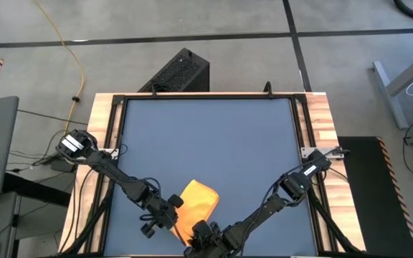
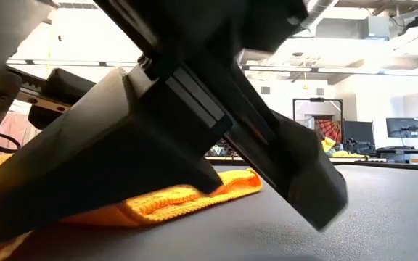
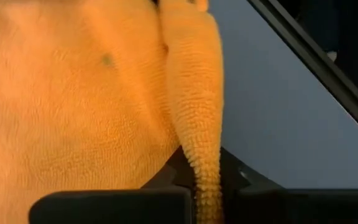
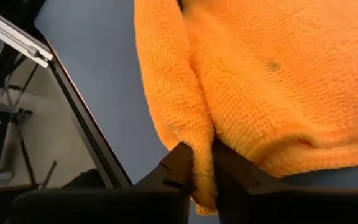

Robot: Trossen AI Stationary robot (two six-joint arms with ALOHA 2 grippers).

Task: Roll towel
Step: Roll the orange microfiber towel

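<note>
Where the left gripper (image 3: 205, 186) meets the towel (image 1: 196, 203), fingers pinched on a raised ridge of yellow cloth, fold standing up between the two dark fingertips (image 3: 166, 180). Same on the other side: right gripper (image 4: 202, 171) clamped on a thick fold of the towel's edge, cloth squeezed between its fingers (image 4: 178, 163).

In the high view, left gripper (image 1: 165, 213) touching the towel's left edge; right gripper (image 1: 205, 233) at the towel's near edge, partly over it. Both close together, towel between and beyond them.

Towel on the dark blue tabletop (image 1: 206, 136), at its near edge, roughly midway between the tabletop's left and right sides, far from its back edge. Flat part spread away from the grippers, one corner pointing toward the tabletop's middle. Near portion bunched and hidden under the grippers.

Low view: towel (image 2: 194, 199) lying low on the tabletop, folded edge thick and rounded, dark arm body crossing in front of it.

Beyond the tabletop: wooden frame strips (image 1: 100, 136) on left and right sides, black box (image 1: 179, 72) on the floor just behind the back edge, yellow cable (image 1: 69, 43) on the floor behind the left rear corner.
</note>
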